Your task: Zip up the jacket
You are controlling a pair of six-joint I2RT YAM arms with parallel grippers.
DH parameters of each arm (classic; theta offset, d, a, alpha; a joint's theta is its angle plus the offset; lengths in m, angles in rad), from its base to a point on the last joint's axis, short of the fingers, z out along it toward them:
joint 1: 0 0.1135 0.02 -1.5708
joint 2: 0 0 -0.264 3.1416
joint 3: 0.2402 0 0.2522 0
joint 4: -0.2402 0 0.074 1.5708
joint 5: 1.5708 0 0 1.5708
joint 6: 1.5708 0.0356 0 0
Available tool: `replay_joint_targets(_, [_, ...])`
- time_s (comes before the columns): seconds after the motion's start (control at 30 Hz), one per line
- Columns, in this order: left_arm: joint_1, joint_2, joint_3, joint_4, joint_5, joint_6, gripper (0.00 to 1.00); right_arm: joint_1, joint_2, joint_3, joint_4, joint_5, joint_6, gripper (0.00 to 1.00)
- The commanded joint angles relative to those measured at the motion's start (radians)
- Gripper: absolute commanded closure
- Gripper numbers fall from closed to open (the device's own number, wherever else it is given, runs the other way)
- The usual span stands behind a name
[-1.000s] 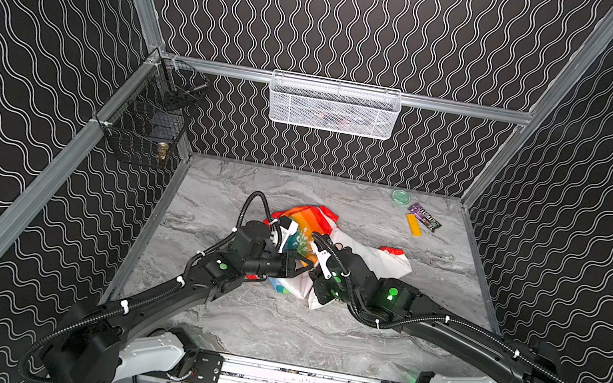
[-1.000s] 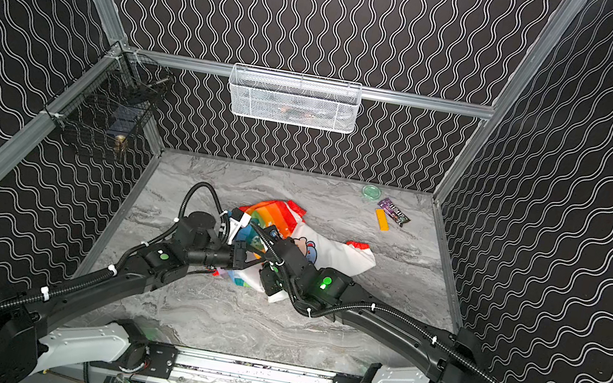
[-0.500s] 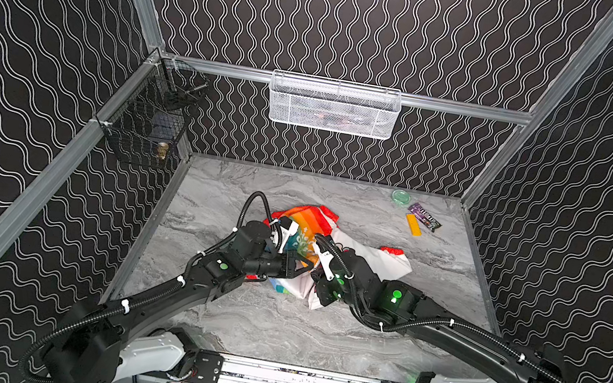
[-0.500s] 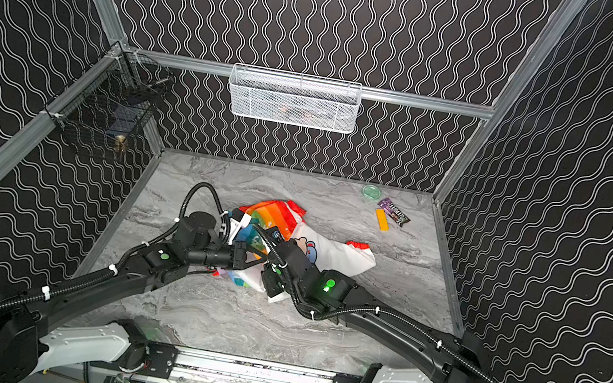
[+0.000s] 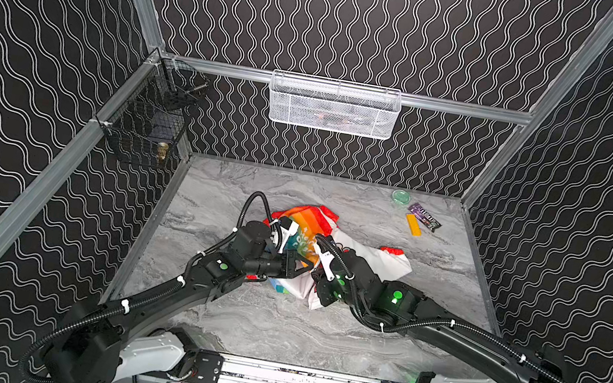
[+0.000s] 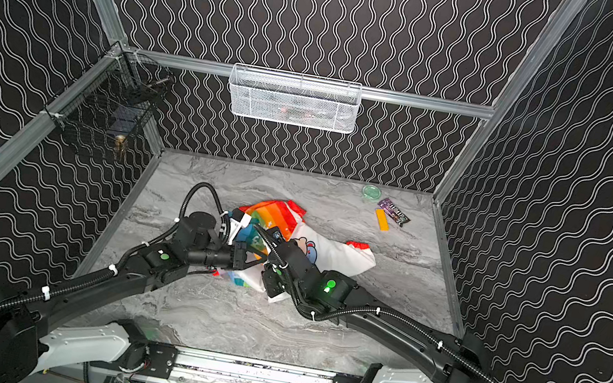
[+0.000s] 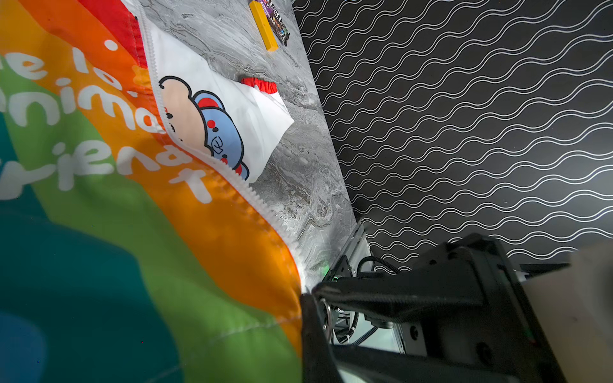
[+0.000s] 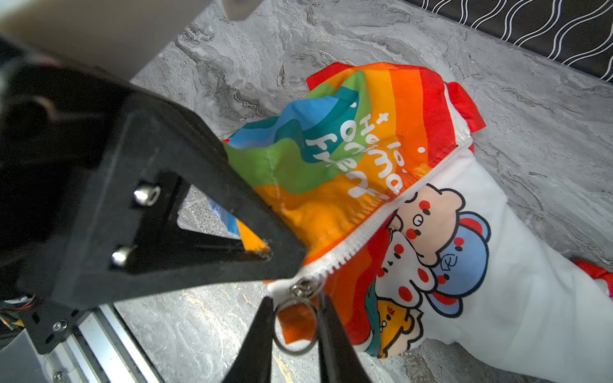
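Note:
The rainbow-striped jacket lies crumpled mid-table, its white cartoon lining spread to the right. My left gripper is shut on the orange hem beside the bottom of the white zipper, seen also in the right wrist view. My right gripper stands just below the metal slider. Its two fingers press on either side of the pull ring. The zipper teeth above the slider are apart.
At the back right lie a yellow block, a purple wrapper and a green lid. A white wire basket hangs on the back wall and a black wire basket on the left wall.
My right arm has edged slightly to the right and its fingers have narrowed a little on the ring. The left arm and the jacket have stayed put.

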Motion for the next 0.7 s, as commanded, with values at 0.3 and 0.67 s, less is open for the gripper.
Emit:
replay_joint_targets(0.3, [0.001, -0.004, -0.002, 0.004, 0.006, 0.017, 1.00, -0.001, -0.018, -0.010, -0.001, 0.044, 0.008, 1.00])
replay_joint_targets(0.67, [0.002, -0.004, 0.000, 0.002, 0.003, 0.017, 1.00, 0.000, -0.036, -0.016, 0.008, 0.001, -0.007, 0.94])
